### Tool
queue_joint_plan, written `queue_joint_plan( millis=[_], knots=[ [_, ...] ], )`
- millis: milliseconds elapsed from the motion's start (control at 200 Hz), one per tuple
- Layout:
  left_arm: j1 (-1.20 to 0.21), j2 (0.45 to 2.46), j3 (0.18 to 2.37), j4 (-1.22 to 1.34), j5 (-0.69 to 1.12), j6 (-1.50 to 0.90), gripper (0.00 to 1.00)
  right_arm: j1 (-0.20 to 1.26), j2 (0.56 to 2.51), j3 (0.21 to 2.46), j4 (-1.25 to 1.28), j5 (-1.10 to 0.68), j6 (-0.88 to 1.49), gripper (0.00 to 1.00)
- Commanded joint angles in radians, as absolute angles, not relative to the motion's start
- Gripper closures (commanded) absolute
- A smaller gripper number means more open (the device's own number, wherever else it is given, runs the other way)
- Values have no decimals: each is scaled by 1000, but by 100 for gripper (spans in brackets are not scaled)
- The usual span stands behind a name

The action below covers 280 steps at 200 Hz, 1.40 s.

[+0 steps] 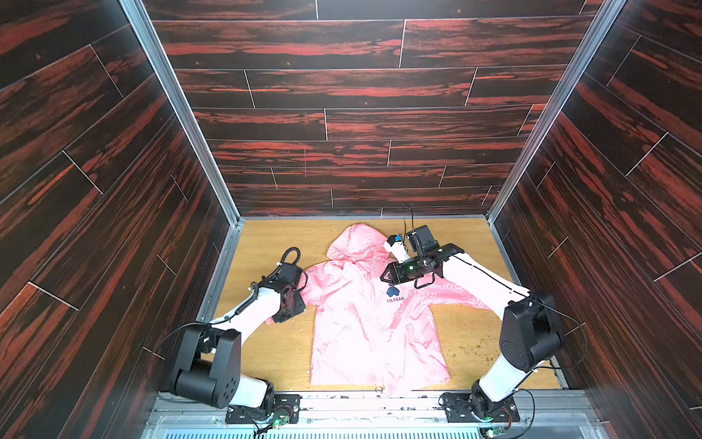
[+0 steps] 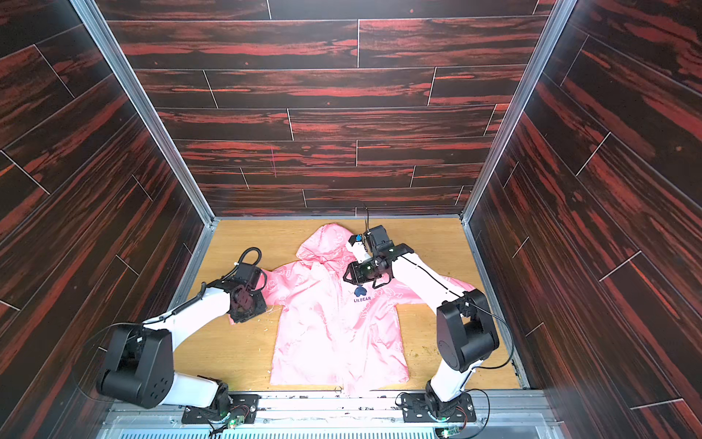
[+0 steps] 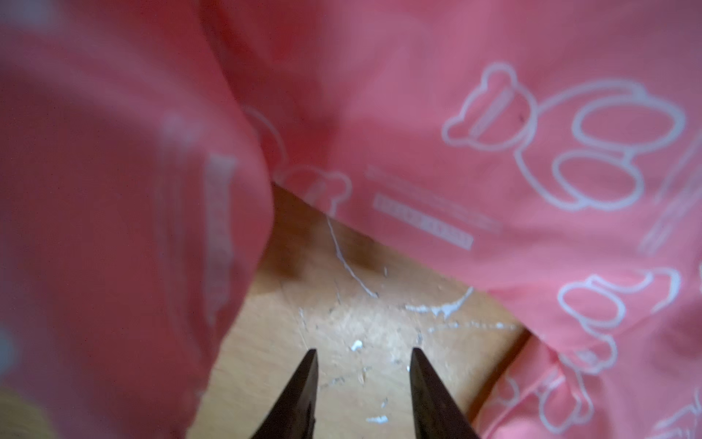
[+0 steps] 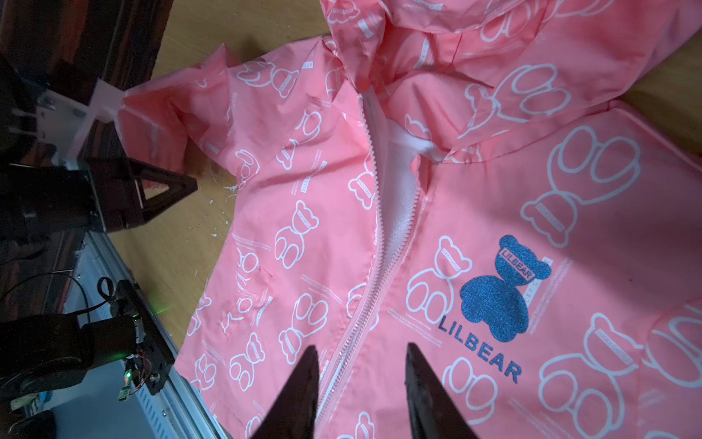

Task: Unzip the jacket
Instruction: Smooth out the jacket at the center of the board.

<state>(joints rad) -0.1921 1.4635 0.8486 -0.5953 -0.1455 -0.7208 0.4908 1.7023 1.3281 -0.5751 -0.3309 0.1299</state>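
Centrally on the wooden table [image 1: 266,353] lies the jacket [image 1: 364,330], shiny pink with white bear outlines, front up and sleeves spread. Its zipper [image 4: 374,213] gapes at the collar, showing white lining, beside the dark LILBEAR logo [image 4: 501,289]. The right gripper [image 4: 361,353] is over the jacket's chest, its 2 fingers partly apart astride the zip, gripping nothing. The left gripper [image 3: 364,355], likewise partly apart and empty, sits by the jacket's sleeve [image 1: 317,282], above white flecks [image 3: 357,345]. Dark red plank walls [image 1: 342,114] enclose the table.
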Motion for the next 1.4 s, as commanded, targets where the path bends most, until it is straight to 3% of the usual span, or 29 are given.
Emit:
queue_joint_plan(
  millis=[0, 296, 471, 646, 947, 1077, 1132, 1247, 1398],
  knots=[
    [-115, 1463, 889, -649, -239, -742, 59, 489, 1658, 1309, -608, -315, 101, 61],
    [162, 1502, 1009, -676, -223, -532, 54, 488, 1647, 1304, -629, -294, 80, 60],
    [242, 1548, 1163, -655, -196, -471, 54, 488, 1637, 1301, -644, -277, 77, 60],
    [242, 1499, 1232, -631, -187, -446, 54, 486, 1623, 1291, -645, -246, 77, 60],
    [213, 1483, 1045, -523, 160, -463, 54, 466, 1711, 1357, -562, -308, 136, 60],
    [127, 1450, 988, -465, 142, -444, 39, 463, 1815, 1444, -502, -390, 159, 60],
    [87, 1455, 999, -470, 133, -437, 37, 462, 1871, 1501, -496, -411, 161, 60],
    [18, 1488, 1035, -465, 118, -469, 39, 456, 2000, 1629, -491, -428, 163, 60],
    [-47, 1563, 1090, -390, 160, -559, 52, 454, 2168, 1810, -529, -473, 177, 60]
  ],
)
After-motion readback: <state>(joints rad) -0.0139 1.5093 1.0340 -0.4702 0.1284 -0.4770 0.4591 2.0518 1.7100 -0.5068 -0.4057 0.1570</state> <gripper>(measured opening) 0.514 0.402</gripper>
